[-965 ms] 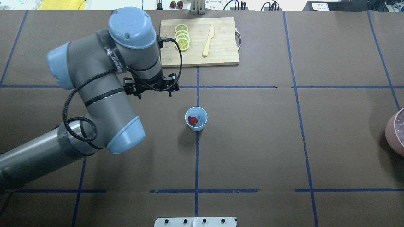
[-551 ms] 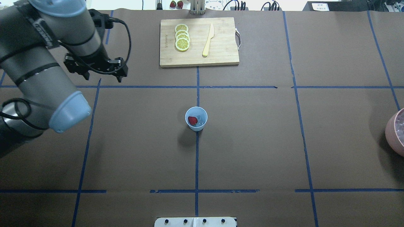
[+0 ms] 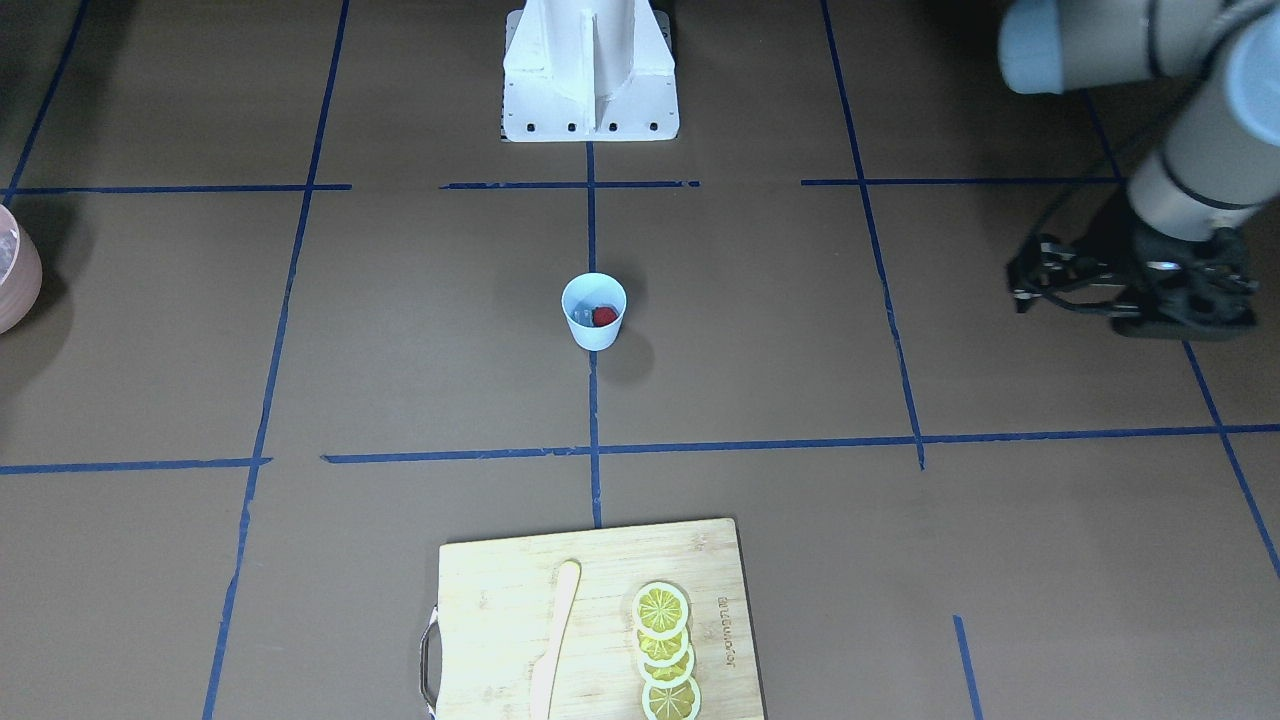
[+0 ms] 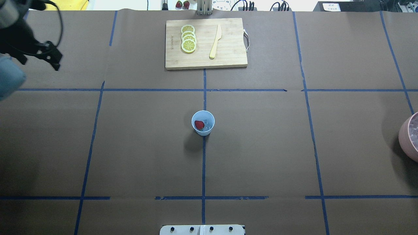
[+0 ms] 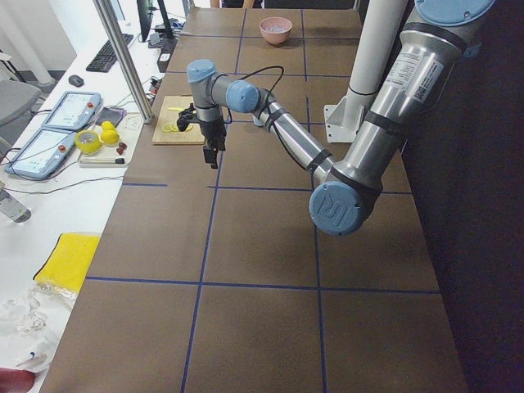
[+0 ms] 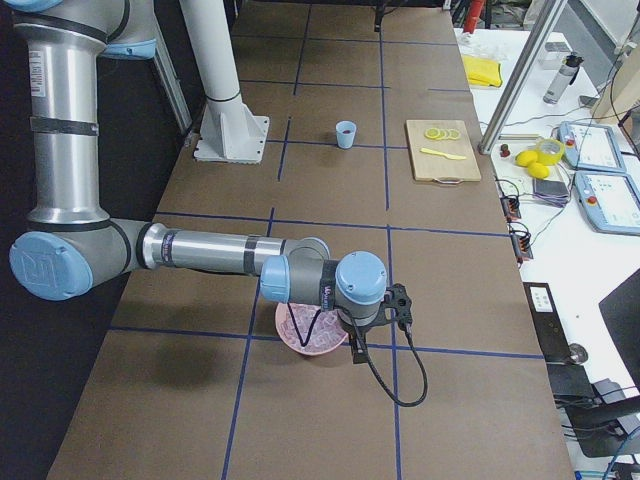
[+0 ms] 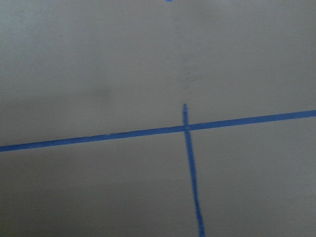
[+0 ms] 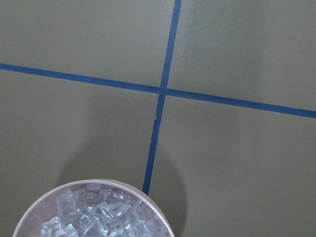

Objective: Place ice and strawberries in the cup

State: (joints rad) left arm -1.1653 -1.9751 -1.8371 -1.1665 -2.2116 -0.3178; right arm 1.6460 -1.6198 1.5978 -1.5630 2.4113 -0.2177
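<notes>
Standing at mid-table, the cup is seen w/ one strawberry & ice inside. Left hand is held spread & empty over the robot's left end, well apart from cup. Right hand is hung over pink bowl; it's open & empty.

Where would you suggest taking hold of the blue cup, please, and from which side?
Pinch the cup across its outer wall just below the rim, coming in level from either side. It stands upright with nothing near it, and it widens upward, so fingers under the rim should keep it from slipping down. A top-down grasp into the mouth would likely meet the strawberry and ice inside.
</notes>
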